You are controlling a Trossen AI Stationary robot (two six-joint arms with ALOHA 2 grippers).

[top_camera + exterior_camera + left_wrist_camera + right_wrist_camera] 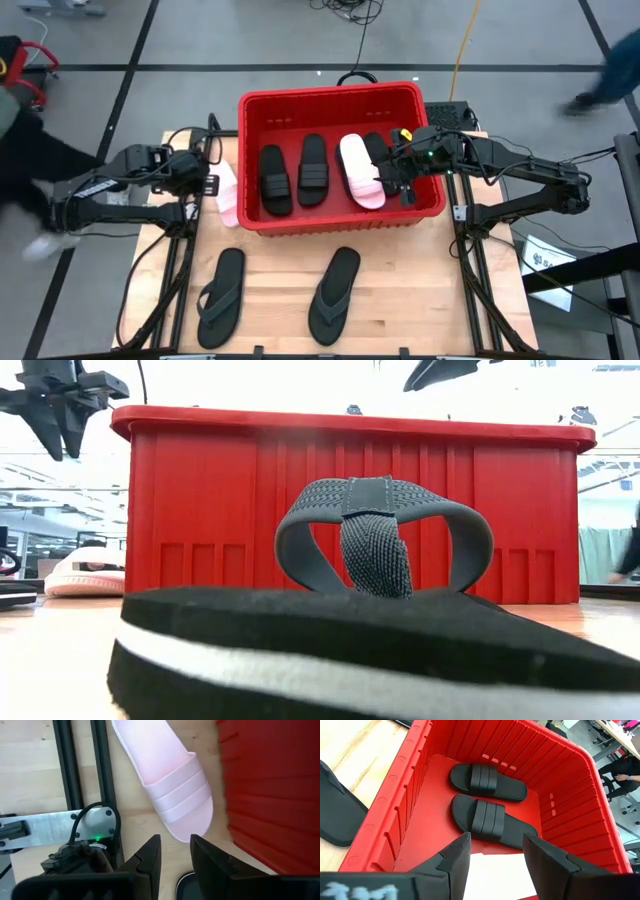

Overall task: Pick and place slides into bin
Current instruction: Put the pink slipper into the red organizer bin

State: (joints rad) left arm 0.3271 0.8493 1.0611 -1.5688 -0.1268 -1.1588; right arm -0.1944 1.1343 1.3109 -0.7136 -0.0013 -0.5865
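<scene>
- A red bin (341,97) sits at the upper middle of the wooden counter (400,290) in the overhead view.
- Four black slides lie side by side inside the bin: two black wide-strap slides (276,180) at the left, one mostly hidden under a pale pink slide (360,170) next, and one more black slide (382,160) at the right, partly under the arm.
- A second pale pink slide (227,195) lies on the counter, just beside the bin's left wall.
- Two black thong flip-flops (221,297) lie on the counter in the lower middle of the frame, well apart from each other.
- That makes eight sandals in all: four in the bin, one held over it, three outside.
- The left claw (175,855) hangs over the pink slide outside the bin, fingers slightly parted, holding nothing.
- The right claw (495,852) hangs over the right side of the bin, fingers part open, holding a pale pink slide.
</scene>
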